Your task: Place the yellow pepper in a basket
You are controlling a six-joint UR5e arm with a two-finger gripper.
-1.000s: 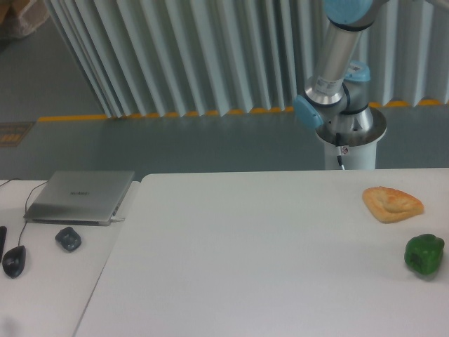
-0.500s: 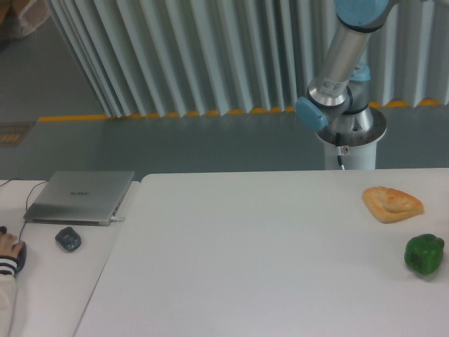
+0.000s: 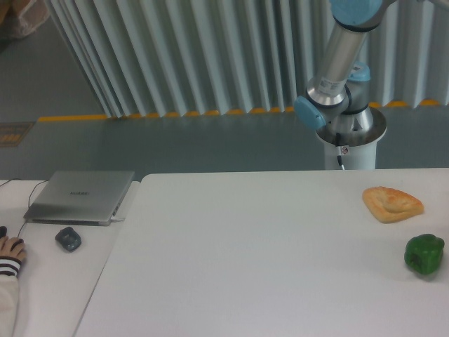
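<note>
The yellow pepper is out of view, and no basket shows in the frame. Only the arm's base (image 3: 349,133) and lower links (image 3: 338,63) stand behind the table's far right edge; the arm runs out of the top of the frame. The gripper itself is not in view. A green bell pepper (image 3: 424,254) sits at the table's right edge. A flat orange-tan bread piece (image 3: 391,203) lies behind it.
A closed grey laptop (image 3: 81,196) lies on the left side table, with a small dark object (image 3: 68,239) in front of it. A person's hand (image 3: 10,250) in a striped sleeve rests at the far left. The white table (image 3: 245,253) fills the middle.
A person's hand has come in at the far left and now covers the dark mouse. The arm's upper link has shifted slightly. The peppers and bread have not moved.
</note>
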